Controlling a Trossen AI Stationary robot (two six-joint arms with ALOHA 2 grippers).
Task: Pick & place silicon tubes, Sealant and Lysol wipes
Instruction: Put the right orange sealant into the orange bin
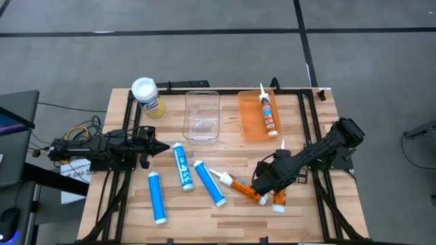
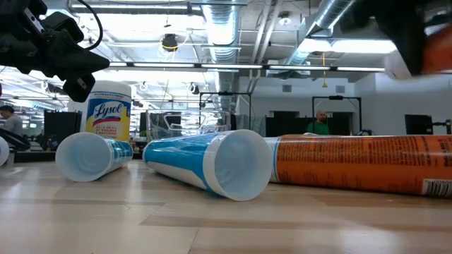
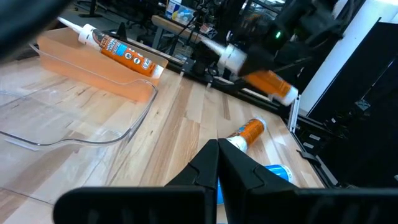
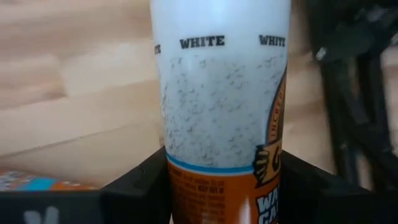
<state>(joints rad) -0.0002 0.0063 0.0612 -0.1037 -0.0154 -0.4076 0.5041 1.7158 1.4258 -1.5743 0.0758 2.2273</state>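
the right pincer (image 1: pixel 267 182) is clenched around an orange sealant tube (image 4: pixel 221 124), apparently lifted clear of the bench (image 1: pixel 225 218) to join the one already lying in the orange tray (image 1: pixel 251 126), while the left pincer (image 1: pixel 162 148) waits pinched closed beside the blue tubes (image 1: pixel 182 165).

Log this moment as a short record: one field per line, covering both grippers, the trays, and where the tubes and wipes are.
right gripper: shut on an orange sealant tube, near the table's front right
left gripper: shut, empty, at the table's left side
orange tray: holds one orange sealant tube
clear tray: empty
blue tubes: three lying on the table
loose orange tubes: one lying by the right gripper
Lysol wipes: upright at the back left
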